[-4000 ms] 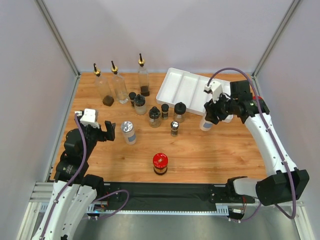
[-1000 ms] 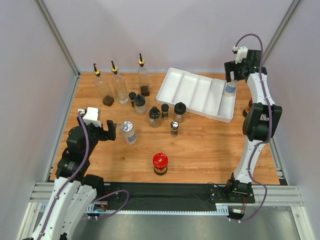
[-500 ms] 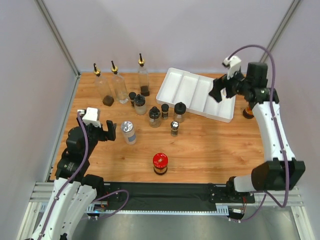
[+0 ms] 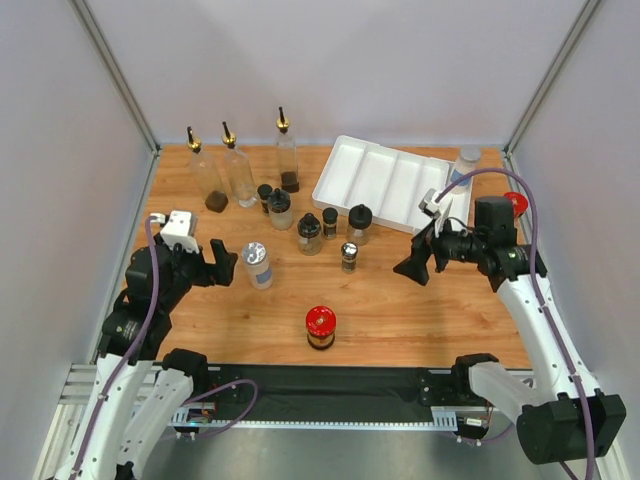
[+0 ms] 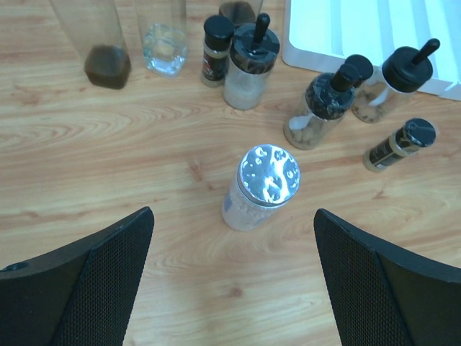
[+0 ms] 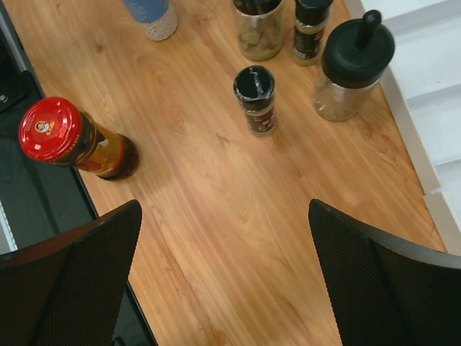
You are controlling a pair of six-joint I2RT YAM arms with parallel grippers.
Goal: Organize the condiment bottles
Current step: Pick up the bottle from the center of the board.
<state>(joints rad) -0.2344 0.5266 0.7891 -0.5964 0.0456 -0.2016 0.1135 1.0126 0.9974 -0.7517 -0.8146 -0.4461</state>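
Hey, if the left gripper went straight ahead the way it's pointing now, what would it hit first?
Most likely the silver-lidded shaker. In the wrist view it stands centred ahead of the left gripper, whose jaws are open, with nothing nearer in that line. Depth is hard to judge.

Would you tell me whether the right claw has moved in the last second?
Yes. The right claw came from the white tray's far corner to its near side.
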